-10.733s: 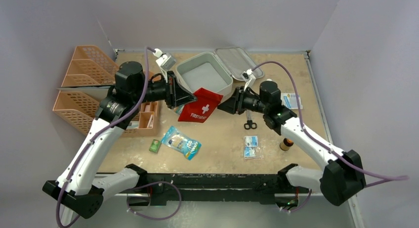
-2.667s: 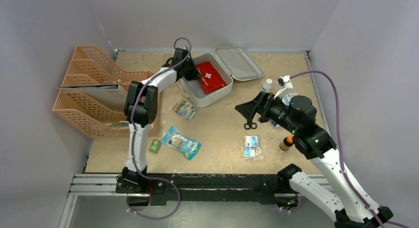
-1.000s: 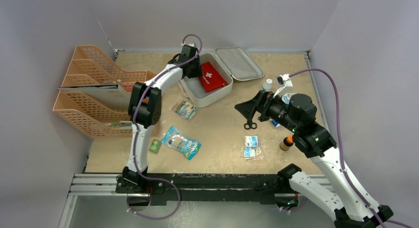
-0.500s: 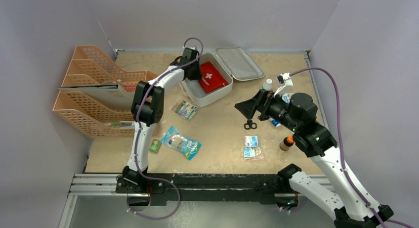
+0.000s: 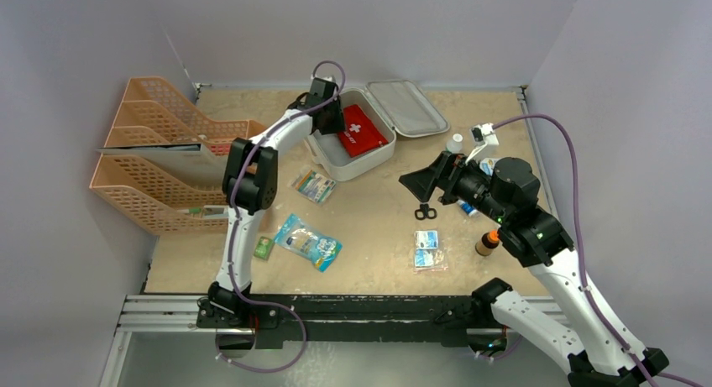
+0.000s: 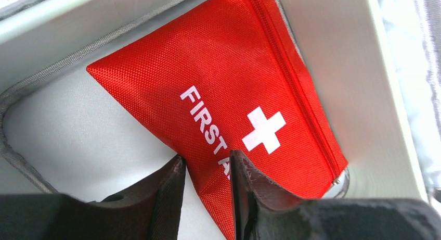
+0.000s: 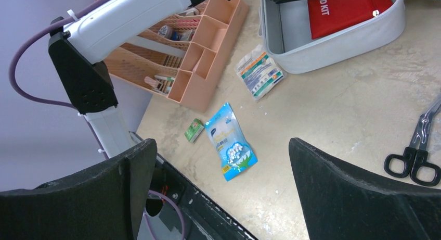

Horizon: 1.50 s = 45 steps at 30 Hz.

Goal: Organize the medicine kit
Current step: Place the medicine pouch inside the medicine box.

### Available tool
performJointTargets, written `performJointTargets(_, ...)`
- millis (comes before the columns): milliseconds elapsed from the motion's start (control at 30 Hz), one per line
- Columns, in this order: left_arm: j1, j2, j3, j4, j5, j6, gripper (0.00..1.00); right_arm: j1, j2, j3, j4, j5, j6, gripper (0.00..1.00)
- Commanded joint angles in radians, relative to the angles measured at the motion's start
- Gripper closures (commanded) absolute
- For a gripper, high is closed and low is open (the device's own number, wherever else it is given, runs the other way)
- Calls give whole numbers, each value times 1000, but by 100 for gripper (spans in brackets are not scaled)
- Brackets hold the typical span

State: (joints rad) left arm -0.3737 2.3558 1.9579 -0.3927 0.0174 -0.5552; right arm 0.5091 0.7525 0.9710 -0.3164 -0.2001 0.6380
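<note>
Medicine kit [image 5: 334, 152], left end effector [image 6: 207, 162] inside

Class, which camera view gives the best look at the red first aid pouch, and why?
The left wrist view: the red pouch fills it, with cross, lettering and zip plain, and the left gripper astride its edge. The top external view shows it small inside the medicine kit; the right wrist view catches only a corner.
</note>
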Motion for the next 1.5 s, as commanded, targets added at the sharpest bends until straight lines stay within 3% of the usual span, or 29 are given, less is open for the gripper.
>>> performJointTargets(0,-1,-140,50,8,22,38,64,-4,-11,31,13,12,-15,1)
performJointTargets(267,0,-167,51,-29,13,80,61,-4,-24,27,-7,11,5,1)
performJointTargets(500,-1,-118,2,40,40,86,78,-4,-38,22,-12,21,11,1)
performJointTargets(1067,-1,-7,-18,129,87,114,79,-4,-1,44,-28,32,4,1)
performJointTargets(1300,-1,-135,16,105,171,125,74,-4,29,35,-53,35,14,1)
performJointTargets(1467,-2,-315,-25,41,242,174,66,-4,85,55,-113,140,-4,1)
